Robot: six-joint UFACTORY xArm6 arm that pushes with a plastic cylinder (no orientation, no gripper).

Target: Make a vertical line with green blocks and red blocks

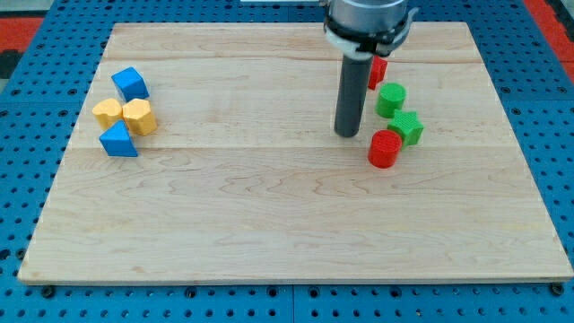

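My tip rests on the board just left of the green and red cluster at the view's upper right. A red cylinder lies just right of and slightly below the tip. A green block touches it on its upper right. A green cylinder sits above that. Another red block sits at the top, partly hidden behind the rod. These four run in a rough top-to-bottom column.
At the view's left stands a tight group: a blue cube, a yellow block, a yellow hexagonal block and a blue triangular block. The wooden board lies on a blue pegboard.
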